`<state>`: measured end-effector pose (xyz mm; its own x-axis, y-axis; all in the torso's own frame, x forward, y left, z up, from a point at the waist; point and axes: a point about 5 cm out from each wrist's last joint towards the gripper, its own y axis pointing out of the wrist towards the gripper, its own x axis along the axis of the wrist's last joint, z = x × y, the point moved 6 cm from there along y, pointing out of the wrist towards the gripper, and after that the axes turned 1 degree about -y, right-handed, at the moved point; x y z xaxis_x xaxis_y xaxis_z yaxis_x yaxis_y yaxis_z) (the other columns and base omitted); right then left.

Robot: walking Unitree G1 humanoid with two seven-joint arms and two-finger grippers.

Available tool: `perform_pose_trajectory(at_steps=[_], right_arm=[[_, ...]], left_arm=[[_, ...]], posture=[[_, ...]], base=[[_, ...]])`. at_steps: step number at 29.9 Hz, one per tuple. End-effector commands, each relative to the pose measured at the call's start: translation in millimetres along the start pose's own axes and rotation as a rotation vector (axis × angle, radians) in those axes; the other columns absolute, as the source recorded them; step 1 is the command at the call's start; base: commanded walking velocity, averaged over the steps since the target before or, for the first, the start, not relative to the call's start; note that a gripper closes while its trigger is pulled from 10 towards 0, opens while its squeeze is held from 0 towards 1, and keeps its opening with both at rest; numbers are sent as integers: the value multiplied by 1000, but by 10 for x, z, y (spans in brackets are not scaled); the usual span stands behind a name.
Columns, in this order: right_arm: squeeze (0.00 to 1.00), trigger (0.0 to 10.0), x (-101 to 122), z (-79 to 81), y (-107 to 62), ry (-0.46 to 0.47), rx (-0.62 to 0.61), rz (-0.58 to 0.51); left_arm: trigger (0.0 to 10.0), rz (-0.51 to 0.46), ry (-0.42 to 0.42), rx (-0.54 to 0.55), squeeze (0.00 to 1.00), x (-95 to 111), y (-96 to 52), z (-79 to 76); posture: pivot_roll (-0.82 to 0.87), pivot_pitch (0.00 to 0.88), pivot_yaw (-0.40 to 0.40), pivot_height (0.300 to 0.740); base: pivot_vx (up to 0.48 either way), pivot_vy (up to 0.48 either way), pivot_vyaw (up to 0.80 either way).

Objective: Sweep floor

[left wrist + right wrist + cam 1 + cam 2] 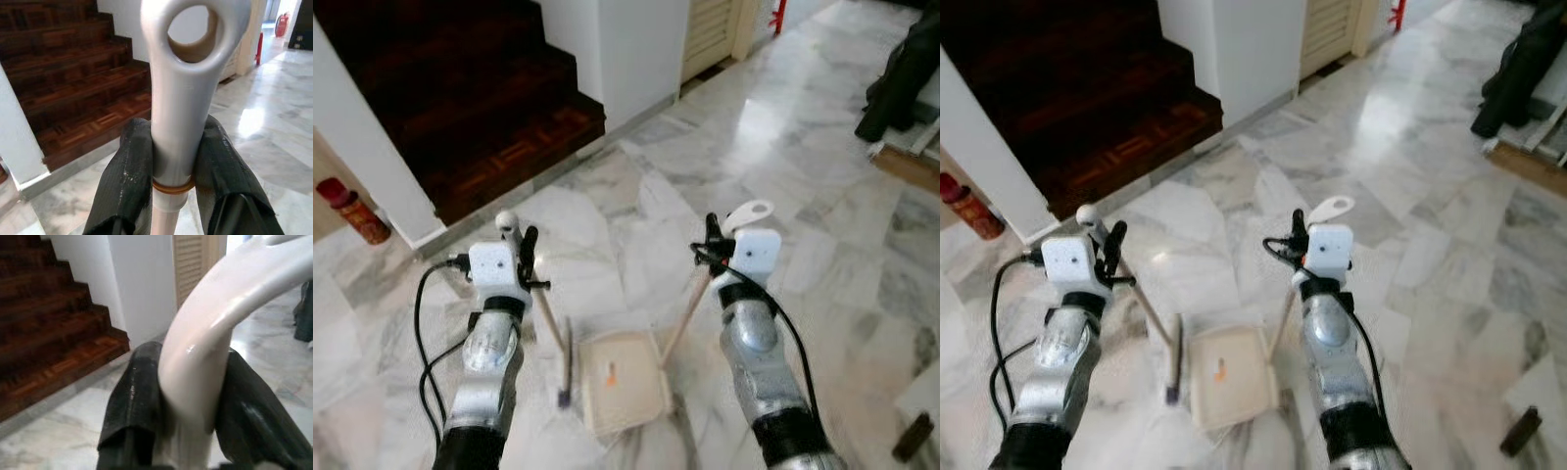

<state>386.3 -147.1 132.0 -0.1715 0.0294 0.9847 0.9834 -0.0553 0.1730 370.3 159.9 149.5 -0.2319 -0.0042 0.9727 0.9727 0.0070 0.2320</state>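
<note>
Marble floor (636, 211) open ahead, dark stair edge (509, 157) front-left, left gripper (526, 257) clamped on broom handle (181, 122), right gripper (713, 245) clamped on dustpan handle (205, 362), dustpan (625, 382) on floor between arms beside broom head (566, 367).

A home's ground-floor hall: a polished white-and-grey marble floor (783, 147) runs across the frame, a dark wooden staircase (460, 98) with parquet-patterned treads rises at upper left, a cream louvred door (710, 34) stands at top centre, and a red spray can (352, 211) sits at left.
</note>
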Motion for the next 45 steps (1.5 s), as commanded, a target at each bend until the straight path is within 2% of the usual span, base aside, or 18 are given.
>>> perform_pose_trajectory(at_steps=[1,8,13,20,24,38,43,45], right_arm=[[0,10000,26,28,-11,-53,13,-26],[0,10000,-138,-6,-66,-87,3,14],[0,10000,-246,-51,-115,-105,-18,40],[0,10000,-352,-129,-168,-127,-59,54],[0,10000,-402,-130,-205,-119,-80,56],[0,10000,-396,-120,-212,-133,-116,34],[0,10000,-329,-219,-205,-140,-180,-1],[0,10000,-207,-291,-167,-129,-217,-45]], left_arm=[[10000,23,8,-10,0,-41,-29,73],[10000,78,51,-94,0,-168,-83,40],[10000,105,58,-110,0,-234,-149,55],[10000,119,59,-135,0,-237,-229,50],[10000,116,75,-139,0,-199,-305,99],[10000,104,116,-147,0,-21,-451,230],[10000,118,122,-157,0,36,-507,255],[10000,116,113,-165,0,56,-523,222]], posture=[[65,117,25,740],[74,135,26,740],[76,156,28,740],[100,190,36,740],[118,213,41,740],[183,285,59,740],[195,301,64,740],[195,308,65,740]], base=[[0,0,0],[0,0,0],[0,0,0],[0,0,0],[0,0,0],[0,0,0],[0,0,0],[0,0,0]])
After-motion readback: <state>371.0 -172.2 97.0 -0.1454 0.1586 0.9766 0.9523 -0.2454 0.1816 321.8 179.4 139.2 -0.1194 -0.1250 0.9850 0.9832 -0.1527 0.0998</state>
